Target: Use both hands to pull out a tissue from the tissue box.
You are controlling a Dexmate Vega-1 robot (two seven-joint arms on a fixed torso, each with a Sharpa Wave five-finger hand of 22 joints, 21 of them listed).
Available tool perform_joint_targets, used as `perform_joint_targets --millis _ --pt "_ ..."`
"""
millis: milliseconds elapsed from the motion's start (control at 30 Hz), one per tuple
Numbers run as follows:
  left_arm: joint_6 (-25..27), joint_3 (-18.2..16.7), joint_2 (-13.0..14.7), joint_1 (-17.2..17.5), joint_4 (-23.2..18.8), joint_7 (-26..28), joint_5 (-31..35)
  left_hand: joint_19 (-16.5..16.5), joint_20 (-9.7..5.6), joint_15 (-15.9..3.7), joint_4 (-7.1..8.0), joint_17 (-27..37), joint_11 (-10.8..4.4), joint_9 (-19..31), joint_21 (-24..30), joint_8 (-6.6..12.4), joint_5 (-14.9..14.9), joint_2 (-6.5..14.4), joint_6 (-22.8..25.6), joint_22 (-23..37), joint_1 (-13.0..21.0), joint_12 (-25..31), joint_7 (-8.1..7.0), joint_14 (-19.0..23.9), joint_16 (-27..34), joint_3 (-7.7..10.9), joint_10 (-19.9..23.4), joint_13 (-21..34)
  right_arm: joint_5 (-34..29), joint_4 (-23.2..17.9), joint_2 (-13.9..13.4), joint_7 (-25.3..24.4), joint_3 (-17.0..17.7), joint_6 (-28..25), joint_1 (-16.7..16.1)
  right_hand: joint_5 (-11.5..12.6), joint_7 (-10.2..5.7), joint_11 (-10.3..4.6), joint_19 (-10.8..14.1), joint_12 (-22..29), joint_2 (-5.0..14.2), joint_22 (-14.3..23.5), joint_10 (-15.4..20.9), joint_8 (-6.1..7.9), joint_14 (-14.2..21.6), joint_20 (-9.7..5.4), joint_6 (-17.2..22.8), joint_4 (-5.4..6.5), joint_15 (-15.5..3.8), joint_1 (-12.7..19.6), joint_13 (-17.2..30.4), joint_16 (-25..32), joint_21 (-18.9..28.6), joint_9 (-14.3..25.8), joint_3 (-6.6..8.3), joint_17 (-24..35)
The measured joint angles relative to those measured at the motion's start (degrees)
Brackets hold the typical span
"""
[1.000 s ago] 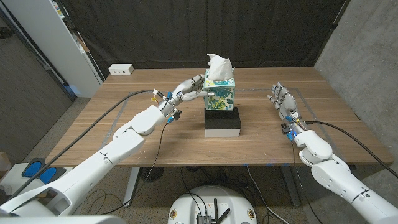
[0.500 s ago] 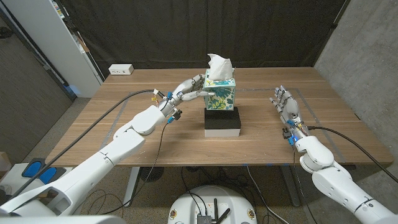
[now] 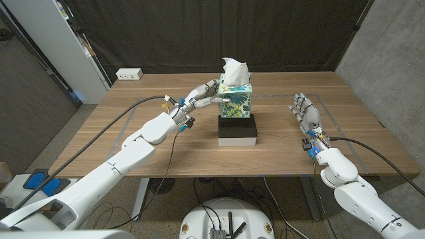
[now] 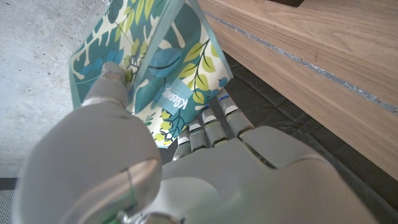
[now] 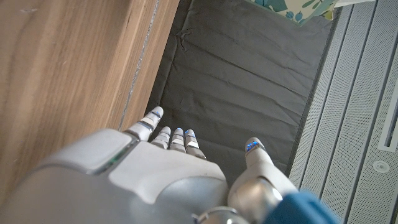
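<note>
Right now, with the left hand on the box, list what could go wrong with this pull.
1. The tissue box stands raised on a black-and-white block. The left hand holds only one side, so an upward tug on the tissue might tip or lift it.
2. The right hand is open and well off to the side; reaching across, it could knock the box before it gets to the tissue.

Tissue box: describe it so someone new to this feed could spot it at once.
On the wooden table, find the black-and-white block at its middle. The tissue box stands on top of it, with the left hand touching its side. It is the cube with a teal leaf print and a white tissue sticking up from its top.
</note>
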Motion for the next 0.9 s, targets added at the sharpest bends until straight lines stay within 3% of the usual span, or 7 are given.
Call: perform_joint_targets --millis 200,900 --pt "0.0 0.0 0.0 0.17 -0.24 0.19 0.12 0.0 0.0 0.0 -0.07 0.0 0.0 0.15 0.0 0.0 0.0 0.02 0.0 0.22 -0.01 0.0 0.0 0.0 0.0 -0.07 0.0 0.08 0.18 -0.83 0.36 -0.37 0.28 0.0 -0.56 0.0 -0.08 0.01 1.46 0.31 -0.01 0.0 1.75 0.45 1.26 0.39 1.81 0.19 0.43 0.01 0.0 0.45 0.44 0.0 0.3 0.0" --pt "0.06 0.29 -0.11 0.38 -0.4 0.14 0.3 0.0 0.0 0.31 -0.15 0.0 0.0 0.13 -0.01 0.74 -0.04 0.32 -0.11 0.28 -0.31 -0.22 0.11 -0.31 0.0 -0.15 0.01 0.61 -0.3 -7.68 -0.58 -2.06 3.38 -1.43 -4.09 0.0 0.05 -0.04 1.65 0.31 0.0 0.01 1.8 0.44 1.62 0.19 2.08 1.3 0.4 0.0 0.0 0.87 0.44 0.0 0.45 0.42"
